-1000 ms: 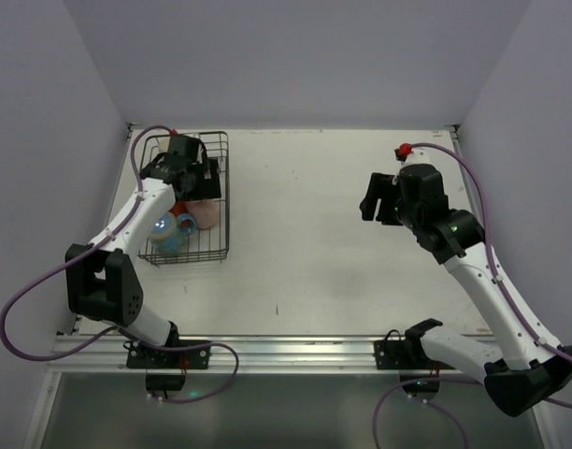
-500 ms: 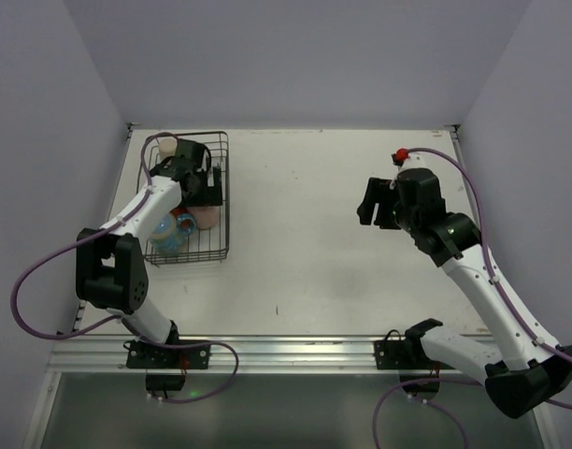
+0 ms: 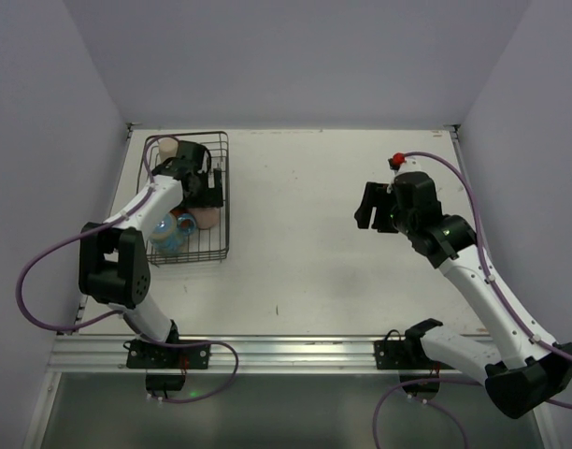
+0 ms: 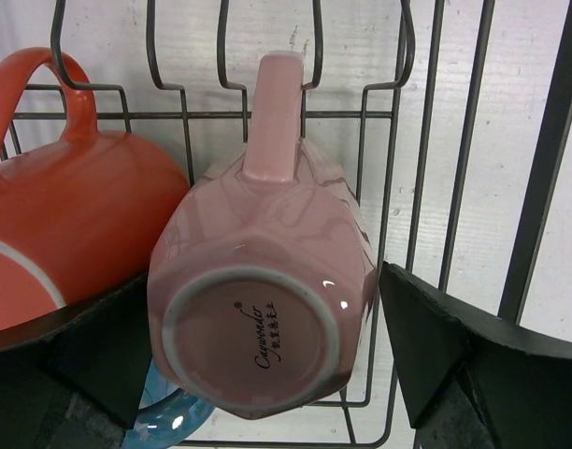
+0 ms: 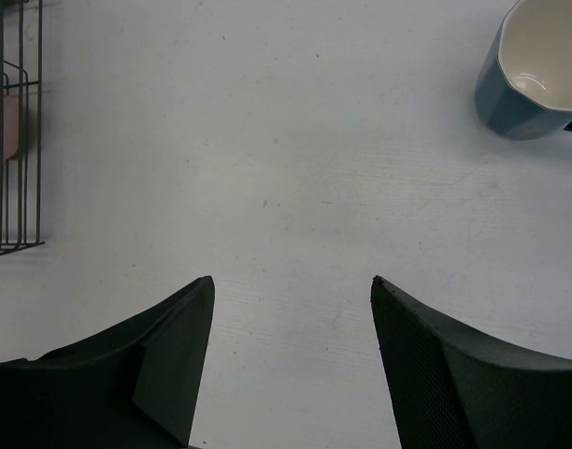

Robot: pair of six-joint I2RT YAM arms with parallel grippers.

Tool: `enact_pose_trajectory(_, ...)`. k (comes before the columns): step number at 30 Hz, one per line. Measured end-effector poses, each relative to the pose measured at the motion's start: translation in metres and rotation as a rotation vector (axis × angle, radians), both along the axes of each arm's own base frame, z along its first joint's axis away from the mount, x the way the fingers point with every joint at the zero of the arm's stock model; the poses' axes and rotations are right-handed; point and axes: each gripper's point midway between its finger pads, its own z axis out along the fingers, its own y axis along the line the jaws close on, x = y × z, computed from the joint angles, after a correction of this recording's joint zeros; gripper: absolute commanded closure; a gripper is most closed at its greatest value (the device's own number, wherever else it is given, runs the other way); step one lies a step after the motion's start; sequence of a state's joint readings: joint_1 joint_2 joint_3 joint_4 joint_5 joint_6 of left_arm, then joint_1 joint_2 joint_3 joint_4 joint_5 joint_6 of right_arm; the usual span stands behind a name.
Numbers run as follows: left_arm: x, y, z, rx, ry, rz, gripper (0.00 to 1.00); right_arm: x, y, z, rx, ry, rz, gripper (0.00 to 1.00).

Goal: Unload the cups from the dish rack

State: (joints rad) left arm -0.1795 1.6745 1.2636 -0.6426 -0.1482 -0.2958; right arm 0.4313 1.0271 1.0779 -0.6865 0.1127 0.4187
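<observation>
The dish rack (image 3: 226,224) stands at the far-left corner of the worktop (image 3: 314,243), and the left gripper (image 4: 258,346) is down inside it, jaws spread wide either side of a pink cup (image 4: 267,234) that lies on its side, base toward the wrist camera; whether the pads touch it I cannot tell. An orange-red cup (image 4: 71,215) lies touching the pink one, and a light blue cup (image 4: 164,426) is beside them. The right gripper (image 5: 292,309) hangs partly open and empty over the right half of the worktop, near a dark blue cup (image 5: 496,103) standing outside the rack.
</observation>
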Motion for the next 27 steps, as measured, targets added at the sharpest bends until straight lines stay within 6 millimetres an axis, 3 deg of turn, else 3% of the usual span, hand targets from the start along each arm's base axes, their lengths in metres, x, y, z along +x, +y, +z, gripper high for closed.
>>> enact_pose_trajectory(16,0.0026,0.0,-0.0043,-0.021,0.007,0.001,0.14,-0.0016,-0.0005,-0.0078,-0.005,0.014,0.001,0.29)
enact_pose_trajectory(27,0.0037,0.0001,-0.0039,-0.031,0.005,0.0,0.13,-0.0017,-0.0005,-0.0086,-0.005,0.015,0.001,0.29)
